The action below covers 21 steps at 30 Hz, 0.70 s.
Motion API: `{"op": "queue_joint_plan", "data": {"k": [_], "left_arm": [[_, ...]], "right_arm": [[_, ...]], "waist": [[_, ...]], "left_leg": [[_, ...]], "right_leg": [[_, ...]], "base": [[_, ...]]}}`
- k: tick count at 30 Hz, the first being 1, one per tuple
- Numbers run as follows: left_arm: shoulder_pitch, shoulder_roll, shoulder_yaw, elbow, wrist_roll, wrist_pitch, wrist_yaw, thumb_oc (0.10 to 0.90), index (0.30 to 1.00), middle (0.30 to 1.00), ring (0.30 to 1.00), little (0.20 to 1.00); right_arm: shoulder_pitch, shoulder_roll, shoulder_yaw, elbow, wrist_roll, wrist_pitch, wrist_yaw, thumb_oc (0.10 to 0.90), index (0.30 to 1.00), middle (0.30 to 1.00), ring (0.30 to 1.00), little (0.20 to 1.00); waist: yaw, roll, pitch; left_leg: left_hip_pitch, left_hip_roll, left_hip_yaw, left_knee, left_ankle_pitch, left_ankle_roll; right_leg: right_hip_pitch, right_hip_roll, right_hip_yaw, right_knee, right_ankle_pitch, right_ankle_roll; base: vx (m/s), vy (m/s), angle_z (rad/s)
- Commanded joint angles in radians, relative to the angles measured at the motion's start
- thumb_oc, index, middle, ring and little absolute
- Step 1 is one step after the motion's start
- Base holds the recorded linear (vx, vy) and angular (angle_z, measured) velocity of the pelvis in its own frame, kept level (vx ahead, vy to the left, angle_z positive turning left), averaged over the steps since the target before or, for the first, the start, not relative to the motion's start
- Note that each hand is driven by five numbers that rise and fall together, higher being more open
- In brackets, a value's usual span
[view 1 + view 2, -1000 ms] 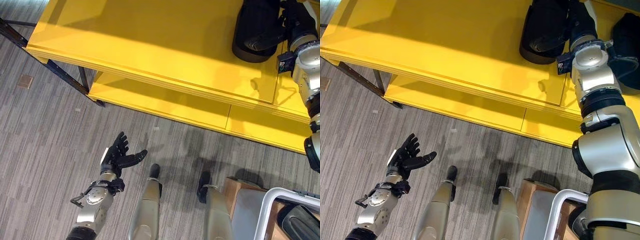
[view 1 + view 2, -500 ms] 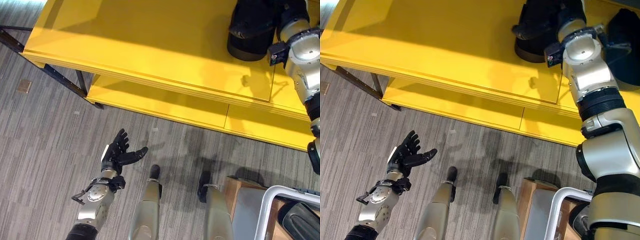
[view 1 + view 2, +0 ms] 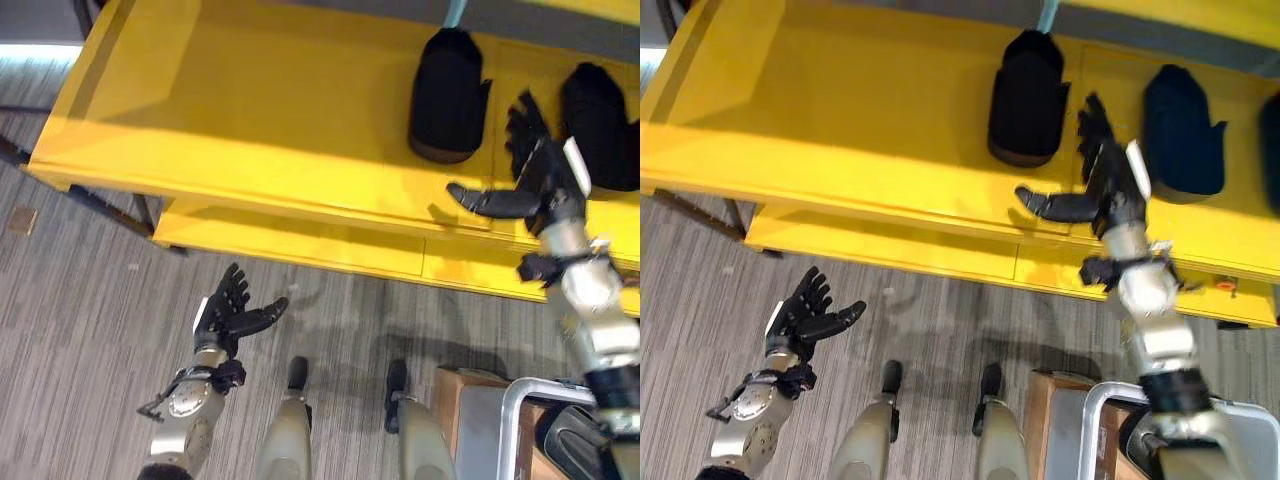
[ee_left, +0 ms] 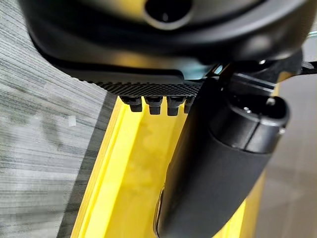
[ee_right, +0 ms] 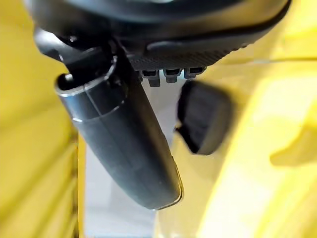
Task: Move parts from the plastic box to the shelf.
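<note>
I have the right hand (image 3: 1108,185) up over the front part of the yellow shelf (image 3: 250,110), fingers spread straight, thumb stuck out sideways, palm empty. Nothing gripped. Right wrist view agrees: thumb (image 5: 119,134) extended, fingers straight, one black part (image 5: 203,116) lying on the yellow surface past the fingertips, not touching them.

Black part (image 3: 1028,97) sits on the shelf just beyond and to the thumb side of the right hand, apart from it. Second black part (image 3: 1182,130) lies on the shelf on the other side of the same hand, also clear of the fingers. A sliver of another dark item shows at the shelf's far right edge in the right eye view; I can't tell what it is.

Left hand (image 3: 228,312) hangs low over the grey carpet (image 3: 80,300), well away from the shelf, fingers relaxed and splayed, thumb out, holding nothing. Left wrist view shows its thumb (image 4: 218,163) straight, with the yellow shelf edge past it.

White-rimmed plastic box (image 3: 525,420) sits at the lower right, below the right arm, well apart from both hands. A dark part (image 3: 575,440) is inside it, partly hidden. A brown cardboard box (image 3: 455,385) stands against the plastic box on the side towards the left hand.
</note>
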Motion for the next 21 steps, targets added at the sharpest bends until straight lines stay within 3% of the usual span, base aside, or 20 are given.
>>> {"op": "queue_joint_plan", "data": {"k": [1, 11, 17, 21], "left_arm": [[0.005, 0.008, 0.006, -0.066, 0.062, -0.075, -0.041, 0.9, 1.0, 1.0, 1.0, 1.0], [0.08, -0.068, 0.055, -0.064, 0.112, -0.083, -0.049, 0.9, 1.0, 1.0, 1.0, 1.0], [0.111, -0.105, 0.082, -0.043, 0.12, -0.097, -0.038, 0.9, 1.0, 1.0, 1.0, 1.0], [0.105, -0.115, 0.089, -0.03, 0.124, -0.11, -0.006, 0.9, 1.0, 1.0, 1.0, 1.0]], "right_arm": [[-0.031, 0.007, -0.036, -0.092, 0.037, -0.123, 0.044, 0.9, 1.0, 1.0, 1.0, 1.0], [0.294, 0.188, -0.073, -0.251, -0.004, -0.117, 0.134, 0.9, 1.0, 1.0, 1.0, 1.0], [0.44, 0.264, -0.042, -0.182, -0.071, -0.1, 0.138, 0.9, 1.0, 1.0, 1.0, 1.0], [0.475, 0.342, -0.025, -0.091, -0.042, -0.101, 0.1, 0.9, 1.0, 1.0, 1.0, 1.0]], "waist": [[0.003, -0.013, -0.164], [-0.042, 0.002, -0.245], [-0.064, 0.001, -0.266], [-0.079, 0.001, -0.268]], "left_leg": [[0.064, 0.03, -0.02, -0.088, -0.017, -0.005], [0.173, 0.024, 0.039, -0.23, 0.016, -0.004], [0.19, 0.02, 0.062, -0.232, 0.004, 0.0], [0.203, 0.006, 0.067, -0.232, -0.005, 0.016]], "right_leg": [[0.073, -0.017, 0.008, -0.052, -0.032, 0.034], [0.153, -0.034, 0.034, -0.211, 0.057, 0.064], [0.174, -0.044, 0.042, -0.252, 0.084, 0.075], [0.174, -0.057, 0.052, -0.237, 0.089, 0.083]], "base": [[0.0, 0.0, 0.0], [0.02, 0.056, -0.1], [0.0, 0.059, -0.11], [0.02, 0.111, -0.06]]}}
